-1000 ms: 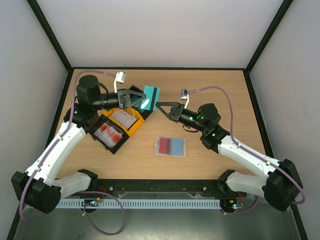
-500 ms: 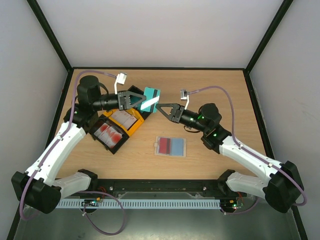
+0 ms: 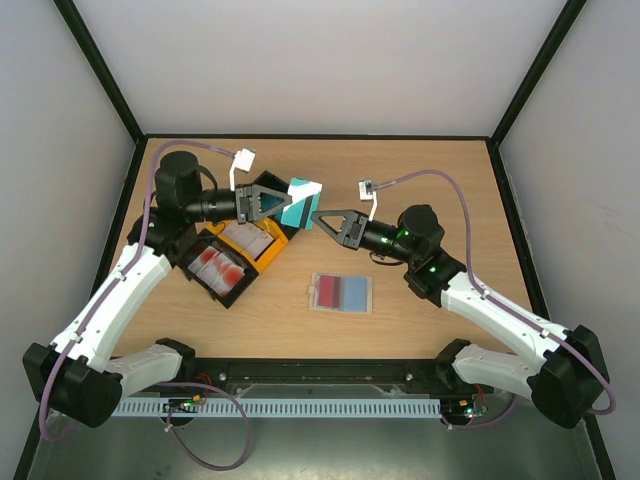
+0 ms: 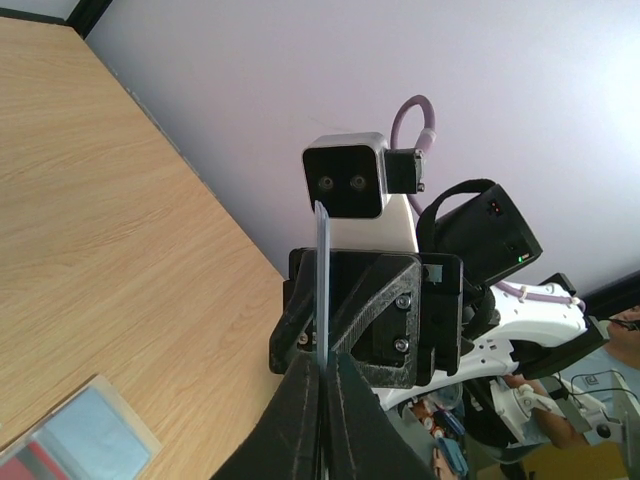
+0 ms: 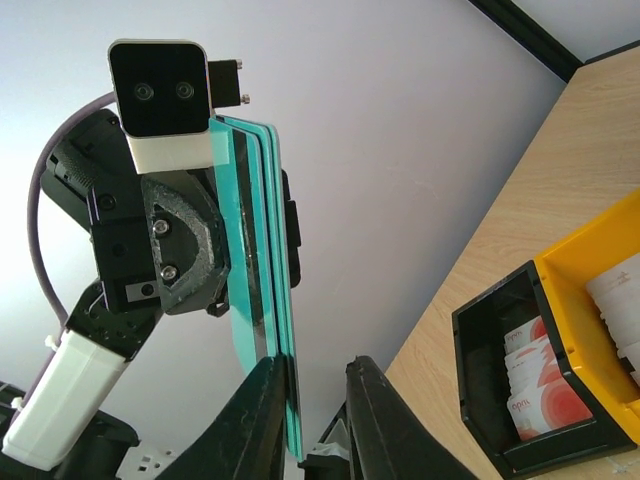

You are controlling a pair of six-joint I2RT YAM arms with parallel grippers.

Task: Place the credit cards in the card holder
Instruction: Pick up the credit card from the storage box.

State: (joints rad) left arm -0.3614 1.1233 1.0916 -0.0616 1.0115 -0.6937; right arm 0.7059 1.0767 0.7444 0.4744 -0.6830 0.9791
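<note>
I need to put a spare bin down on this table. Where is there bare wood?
Free: the far strip of the table along the back wall, and the right side beyond the right arm. Crowded: left centre, where the bins sit and both arms' jaws meet at the teal cards; a red-and-blue flat piece lies mid-table.

— Where is there room on the table [image 3: 330,160]?
— The far strip along the back wall and the right side beyond the right arm are bare wood. Toward the front only the card holder [image 3: 340,292] lies flat, with wood all round it.
— And what blocks the way?
— The bins [image 3: 225,268] fill the left, just beside the left arm. Mid-table the left gripper [image 3: 285,204] and right gripper [image 3: 317,218] meet nose to nose, with the teal cards [image 3: 301,199] raised between them. Nothing passes there. A cable [image 3: 430,176] arches behind the right one.
</note>
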